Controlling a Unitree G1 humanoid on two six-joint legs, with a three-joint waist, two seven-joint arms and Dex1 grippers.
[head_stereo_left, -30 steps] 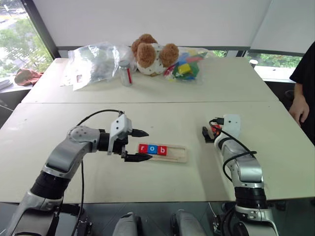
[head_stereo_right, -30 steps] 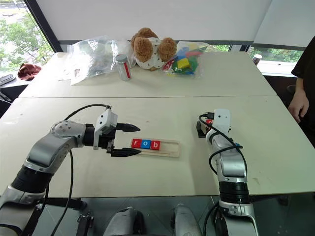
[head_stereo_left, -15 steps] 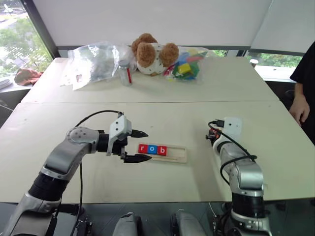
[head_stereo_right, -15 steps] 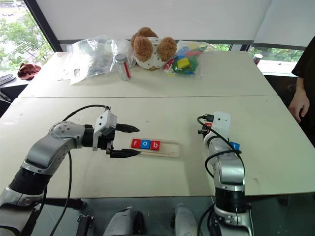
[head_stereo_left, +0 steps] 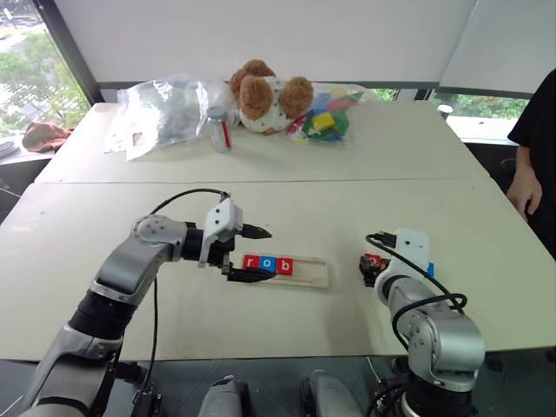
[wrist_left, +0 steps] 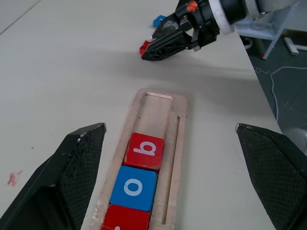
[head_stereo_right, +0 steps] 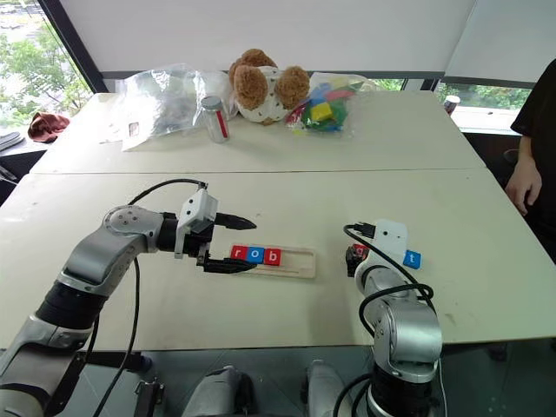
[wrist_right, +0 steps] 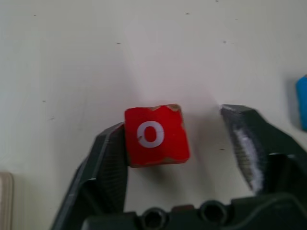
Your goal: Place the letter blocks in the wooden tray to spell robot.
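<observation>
The wooden tray [head_stereo_left: 287, 270] holds red r, blue o, red b. Left gripper [head_stereo_left: 252, 254] gapes wide over its r end. Right gripper [wrist_right: 180, 158] stands open around a red o block [wrist_right: 154, 135] beyond the tray's bare end.

The wooden tray [head_stereo_left: 291, 270] lies at the table's [head_stereo_left: 287, 204] near middle, with the r, o and b tiles [head_stereo_left: 268, 264] in its left end. Right of it lie the o tile [wrist_right: 154, 135] and t tile [head_stereo_right: 413, 259]. A teddy bear [head_stereo_left: 263, 94] sits at the far edge.
</observation>
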